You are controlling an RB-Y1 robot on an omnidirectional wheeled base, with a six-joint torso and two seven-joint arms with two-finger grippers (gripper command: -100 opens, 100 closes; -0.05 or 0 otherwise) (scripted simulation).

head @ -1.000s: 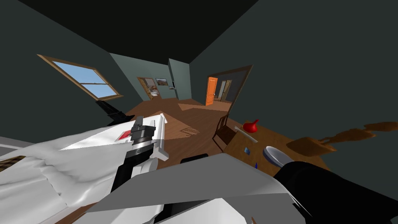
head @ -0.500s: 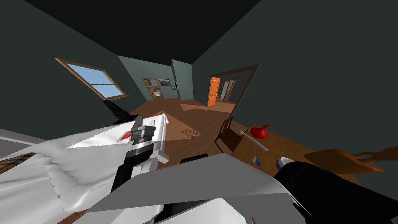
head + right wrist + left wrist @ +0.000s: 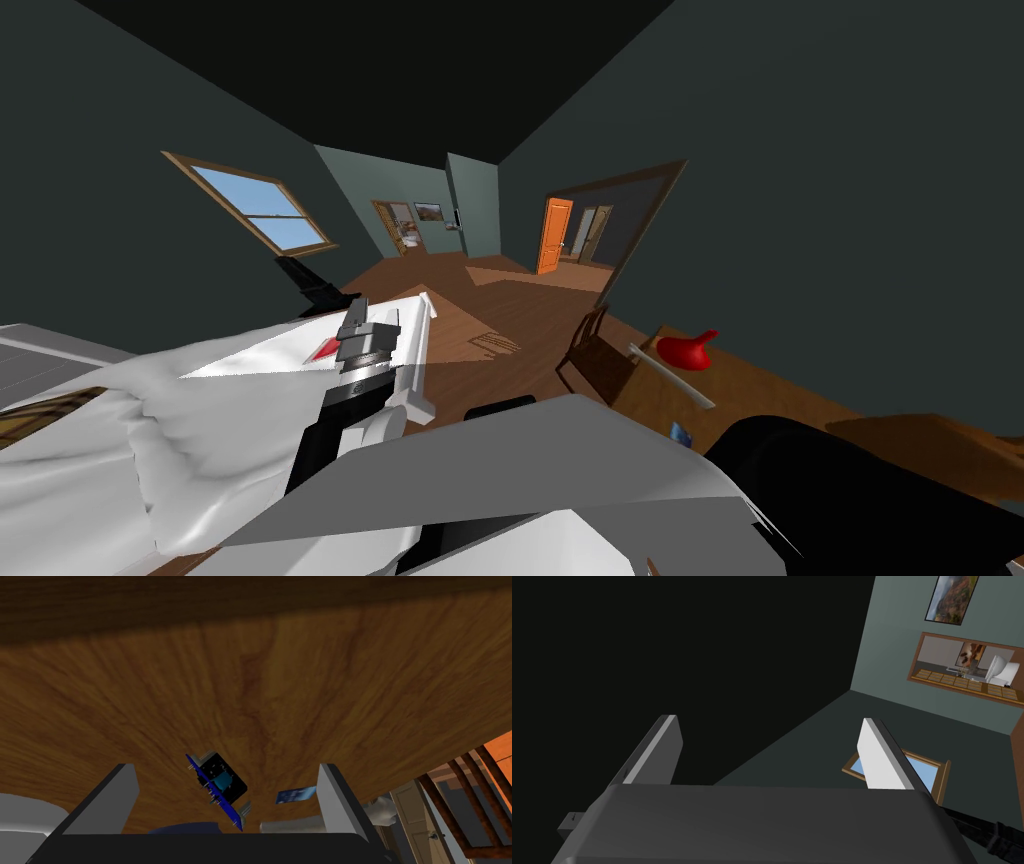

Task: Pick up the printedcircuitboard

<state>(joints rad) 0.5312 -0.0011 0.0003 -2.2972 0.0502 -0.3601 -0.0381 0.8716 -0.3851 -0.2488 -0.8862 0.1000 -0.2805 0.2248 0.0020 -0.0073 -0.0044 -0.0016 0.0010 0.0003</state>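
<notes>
While right end effector (image 3: 226, 770) gapes empty, blue printedcircuitboard (image 3: 220, 786) tilts on wooden table (image 3: 300, 701) by dark wall (image 3: 850, 200).

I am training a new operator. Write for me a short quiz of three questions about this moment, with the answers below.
1. True or false: the right pincer is shut on the printed circuit board.
2. Which surface is the board seen against? A) wooden table B) white bed C) floor
3. Fill in: the small card close to one finger of the right pincer is ____ in colour.

Key: 1 false, its fingers stand open, one on each side of the board; 2 A; 3 blue.
</notes>
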